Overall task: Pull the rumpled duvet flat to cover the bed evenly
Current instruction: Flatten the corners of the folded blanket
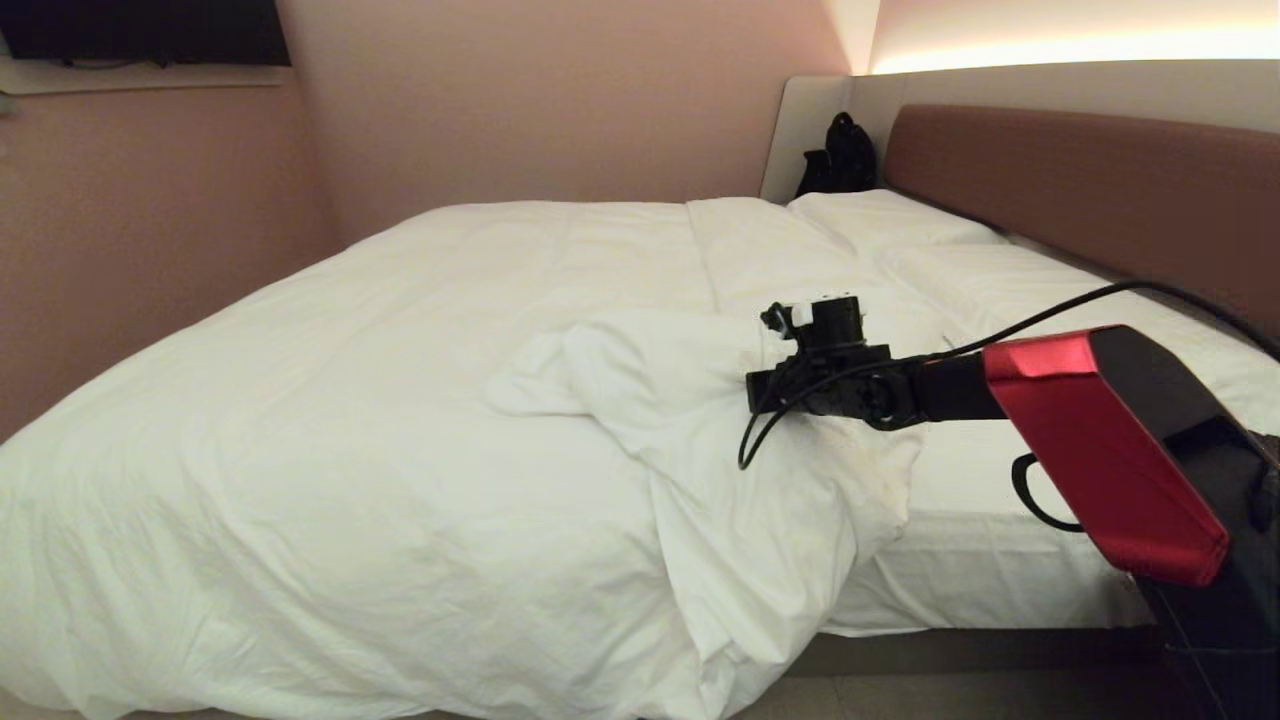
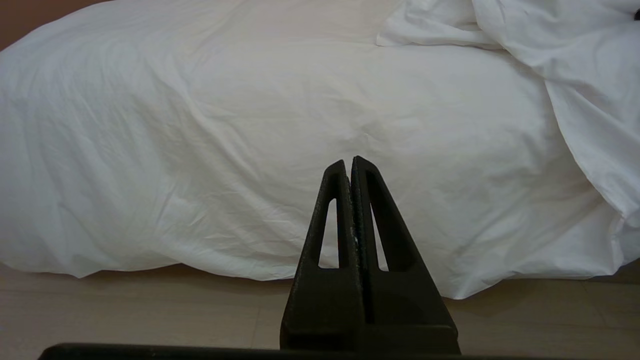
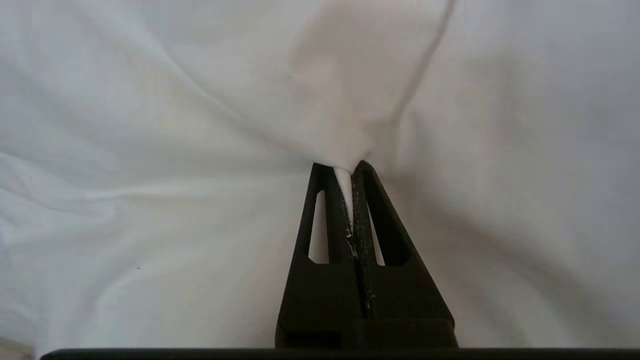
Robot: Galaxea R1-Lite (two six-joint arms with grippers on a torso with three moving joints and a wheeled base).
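STATUS: part done | thick puffy white duvet [image 1: 350, 420] lies flat over foot half, head corner folded back, sheeted wide low bed [image 1: 1000, 540] exposed | right tool [image 3: 350, 172] clamped on duvet fold | left tool [image 2: 348, 165] closed, empty, parked.

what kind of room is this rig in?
Likely a hotel-style bedroom: a wide bed with a white duvet, flat pillows against a padded reddish-brown headboard, and a wall-mounted screen at upper left. A strip light glows above the headboard.
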